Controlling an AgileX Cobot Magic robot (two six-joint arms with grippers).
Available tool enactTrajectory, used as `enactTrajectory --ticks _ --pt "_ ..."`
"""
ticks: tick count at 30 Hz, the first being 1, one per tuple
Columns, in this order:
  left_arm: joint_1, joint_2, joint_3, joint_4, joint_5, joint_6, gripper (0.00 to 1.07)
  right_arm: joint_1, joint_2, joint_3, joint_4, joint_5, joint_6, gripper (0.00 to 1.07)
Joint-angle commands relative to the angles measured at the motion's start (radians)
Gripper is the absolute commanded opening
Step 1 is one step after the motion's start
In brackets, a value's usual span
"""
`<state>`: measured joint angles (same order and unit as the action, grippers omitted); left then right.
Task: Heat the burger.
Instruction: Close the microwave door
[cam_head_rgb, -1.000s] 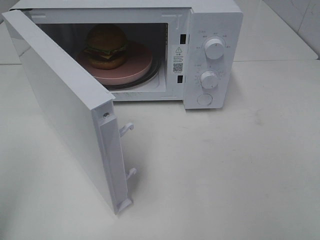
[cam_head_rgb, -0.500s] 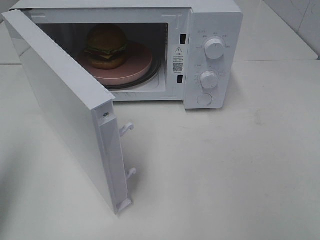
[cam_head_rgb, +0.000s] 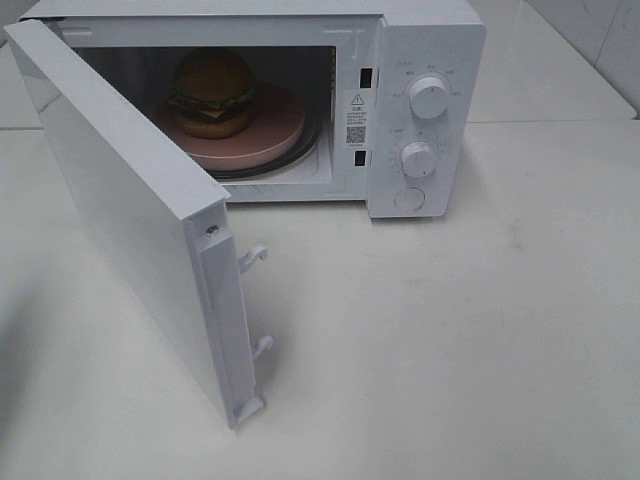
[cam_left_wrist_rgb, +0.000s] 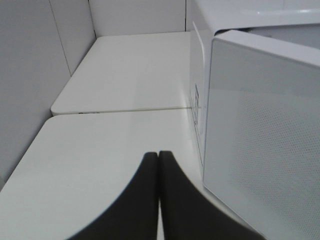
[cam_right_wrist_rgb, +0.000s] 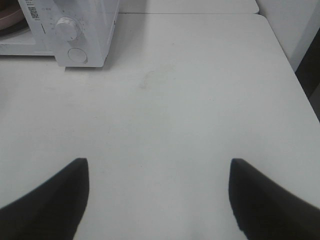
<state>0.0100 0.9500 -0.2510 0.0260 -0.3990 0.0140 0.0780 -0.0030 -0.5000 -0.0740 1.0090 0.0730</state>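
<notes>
Note glossy golden-brown domed burger (cam_head_rgb: 212, 92) on pink round plate (cam_head_rgb: 283, 133) inside open white microwave (cam_head_rgb: 440, 45), likely light, squashy, slippy-layered, so pinch gently across bun sides or move by plate rim; left fingers (cam_left_wrist_rgb: 142, 200) pressed together on nothing, right fingers (cam_right_wrist_rgb: 50, 200) spread wide, empty

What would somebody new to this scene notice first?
The white microwave at the back of the table stands out, its door hanging wide open toward the front left. Inside, a burger with a glossy brown bun sits on a pink plate. Neither gripper holds anything: the left gripper is shut beside the door's outer face, and the right gripper is open over bare table.
</notes>
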Motion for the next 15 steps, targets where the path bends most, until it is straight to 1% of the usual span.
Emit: enactTrajectory --ticks 1,2,3,4,5,6,8,11,12,13,14,15 --pt "-0.003 0.079 0.003 0.101 -0.071 -0.064 0.0 -0.008 -0.029 0.003 0.003 -0.012 -0.013 0.75" --pt "-0.005 0.122 0.003 0.16 -0.099 -0.108 0.0 -0.008 -0.029 0.003 0.003 -0.012 -0.013 0.75" --pt "-0.005 0.122 0.003 0.16 -0.099 -0.108 0.0 -0.008 -0.029 0.003 0.003 -0.012 -0.013 0.75" --pt "-0.005 0.144 0.003 0.19 -0.121 -0.137 0.0 -0.008 -0.029 0.003 0.003 -0.012 -0.013 0.75" --pt "-0.005 0.183 0.003 0.231 -0.171 -0.181 0.0 -0.008 -0.029 0.003 0.003 -0.012 -0.013 0.75" --pt "-0.005 0.183 0.003 0.231 -0.171 -0.181 0.0 -0.008 -0.029 0.003 0.003 -0.012 -0.013 0.75" --pt "-0.005 0.236 0.003 0.278 -0.239 -0.214 0.0 -0.008 -0.029 0.003 0.003 -0.012 -0.013 0.75" --pt "-0.006 0.266 0.003 0.303 -0.267 -0.225 0.0 -0.008 -0.029 0.003 0.003 -0.012 -0.013 0.75" --pt "-0.014 0.279 0.003 0.315 -0.277 -0.235 0.0 -0.008 -0.029 0.003 0.003 -0.012 -0.013 0.75" --pt "-0.044 0.301 -0.004 0.326 -0.278 -0.243 0.0 -0.008 -0.029 0.003 0.003 -0.012 -0.013 0.75" --pt "-0.044 0.301 -0.004 0.326 -0.278 -0.243 0.0 -0.008 -0.029 0.003 0.003 -0.012 -0.013 0.75" --pt "-0.063 0.312 -0.007 0.328 -0.278 -0.241 0.0 -0.008 -0.029 0.003 0.003 -0.012 -0.013 0.75"
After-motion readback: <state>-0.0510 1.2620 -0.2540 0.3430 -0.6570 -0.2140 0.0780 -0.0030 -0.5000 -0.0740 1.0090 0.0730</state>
